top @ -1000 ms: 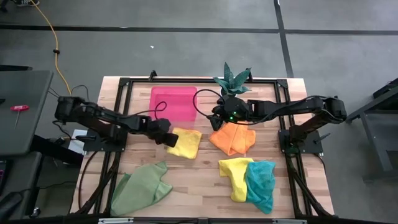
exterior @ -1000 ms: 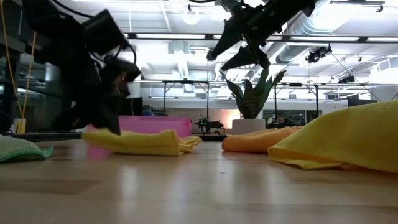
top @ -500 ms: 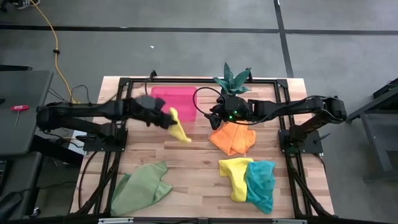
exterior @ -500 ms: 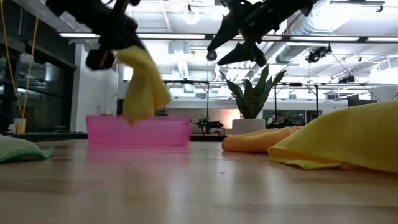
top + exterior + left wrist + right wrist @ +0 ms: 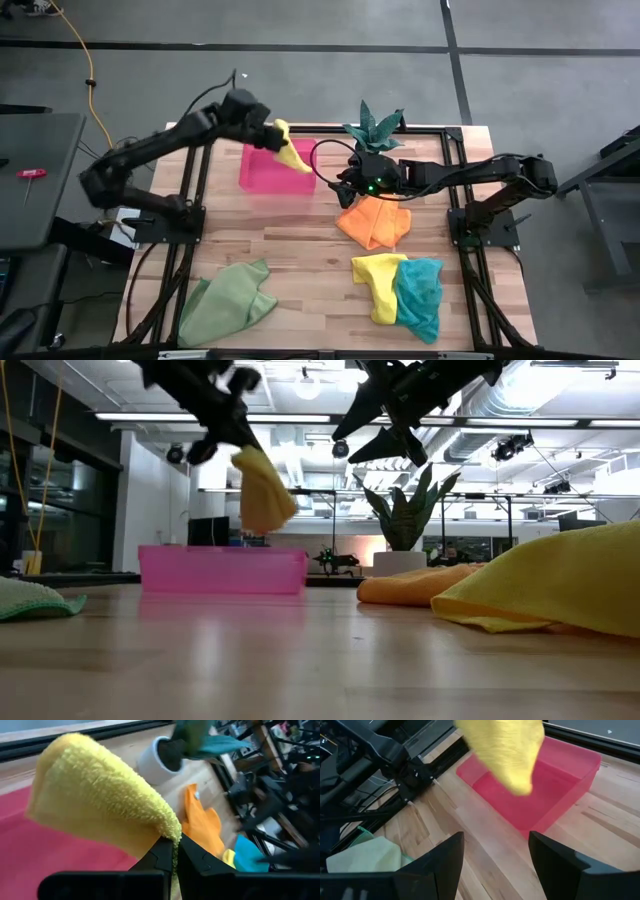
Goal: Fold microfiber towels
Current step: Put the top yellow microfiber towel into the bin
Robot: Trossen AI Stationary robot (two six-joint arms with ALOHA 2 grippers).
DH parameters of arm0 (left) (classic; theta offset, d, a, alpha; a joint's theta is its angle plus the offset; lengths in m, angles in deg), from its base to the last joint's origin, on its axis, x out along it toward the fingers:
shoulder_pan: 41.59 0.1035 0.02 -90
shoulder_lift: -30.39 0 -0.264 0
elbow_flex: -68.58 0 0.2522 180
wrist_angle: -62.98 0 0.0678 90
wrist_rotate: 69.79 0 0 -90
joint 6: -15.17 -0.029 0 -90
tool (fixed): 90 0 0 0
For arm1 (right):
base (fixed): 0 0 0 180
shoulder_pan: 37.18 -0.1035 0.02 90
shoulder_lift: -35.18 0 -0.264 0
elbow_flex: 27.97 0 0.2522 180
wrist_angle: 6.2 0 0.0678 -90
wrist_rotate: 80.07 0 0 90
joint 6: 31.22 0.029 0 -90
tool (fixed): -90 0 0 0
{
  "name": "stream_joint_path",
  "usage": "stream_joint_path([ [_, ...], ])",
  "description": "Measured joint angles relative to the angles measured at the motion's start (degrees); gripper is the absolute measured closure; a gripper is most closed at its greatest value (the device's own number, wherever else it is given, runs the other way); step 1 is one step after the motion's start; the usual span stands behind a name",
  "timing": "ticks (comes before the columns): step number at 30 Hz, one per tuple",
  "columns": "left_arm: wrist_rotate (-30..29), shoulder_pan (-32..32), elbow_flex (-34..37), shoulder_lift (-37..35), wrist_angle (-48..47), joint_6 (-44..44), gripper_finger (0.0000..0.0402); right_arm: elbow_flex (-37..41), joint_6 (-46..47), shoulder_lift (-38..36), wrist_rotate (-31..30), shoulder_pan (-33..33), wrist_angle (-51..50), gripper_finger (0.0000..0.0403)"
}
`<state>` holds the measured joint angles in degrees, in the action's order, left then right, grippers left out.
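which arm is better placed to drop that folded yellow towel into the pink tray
Left. The left claw is shut on the folded yellow towel, which hangs above the pink tray. The right claw is open and empty, raised near the orange towel.

Yellow towel hanging above pink tray on wooden counter; right pincer fingers apart; green towel nearby.
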<state>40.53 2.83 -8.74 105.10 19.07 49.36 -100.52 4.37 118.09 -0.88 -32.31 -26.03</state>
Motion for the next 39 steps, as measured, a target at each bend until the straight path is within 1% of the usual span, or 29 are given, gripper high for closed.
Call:
stream_joint_path([
  [4, 5.1, 2.4, -2.0, 6.7, -0.7, -3.8, 0.0401, 0.0, 0.0, 0.0, 0.0, 0.0, -0.1, 0.0188],
  [10, 4.4, 2.2, -1.4, 11.7, -7.0, -15.5, 0.0401, 0.0, 0.0, 0.0, 0.3, 0.0, -0.1, 0.0188],
  [12, 2.8, 2.1, -0.6, 12.2, -8.4, -17.6, 0.0401, 0.0, 0.0, 0.0, 0.3, 0.0, -0.1, 0.0188],
  [15, -3.1, 2.3, 1.3, 12.2, -9.1, -18.4, 0.0401, 0.0, 0.1, 0.0, 0.3, 0.0, -0.1, 0.0188],
  [17, -6.1, 2.9, 2.5, 12.2, -9.3, -18.1, 0.0401, 0.0, 0.4, 0.0, 0.3, 0.0, -0.1, 0.0188],
  [21, -9.7, 3.6, 2.9, 12.2, -12.3, -18.0, 0.0401, 0.0, 0.4, 0.0, 0.3, 0.0, -0.1, 0.0188],
  [25, -11.5, 3.5, 2.9, 12.2, -17.5, -17.9, 0.0401, 0.0, 0.4, 0.0, 0.2, 0.0, -0.1, 0.0188],
  [29, -16.5, 3.4, 2.9, 12.2, -22.1, -18.3, 0.0401, 0.0, 0.2, 0.0, -1.0, 0.0, -0.1, 0.0188],
  [39, -19.5, 0.8, 2.9, 12.2, -22.8, -13.2, 0.0401, 0.0, 0.2, 0.0, -1.1, 0.0, -0.1, 0.0188],
])
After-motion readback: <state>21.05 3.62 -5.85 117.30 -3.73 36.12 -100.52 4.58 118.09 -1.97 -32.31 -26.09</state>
